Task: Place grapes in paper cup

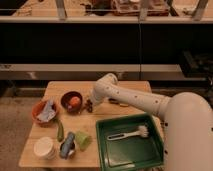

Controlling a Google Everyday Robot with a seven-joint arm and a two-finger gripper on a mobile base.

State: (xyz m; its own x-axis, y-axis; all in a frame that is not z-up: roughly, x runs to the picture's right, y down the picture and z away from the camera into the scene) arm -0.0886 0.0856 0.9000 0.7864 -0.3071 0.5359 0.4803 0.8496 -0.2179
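The grapes (88, 105) are a small dark reddish bunch lying on the wooden table (135, 90), just right of a dark bowl. My gripper (92, 101) is down at the grapes, at the end of the white arm that reaches in from the right; it hides part of the bunch. The paper cup (44, 147) is cream-white and stands upright at the table's front left corner, well away from the gripper.
A dark bowl (66, 96) holds an orange fruit (74, 101). An orange bowl (36, 113) holds a grey-blue cloth. A green pepper (60, 131), a blue-grey object (67, 145) and a pale green cup (83, 139) lie near the paper cup. A green tray (152, 150) holds a white brush (128, 134).
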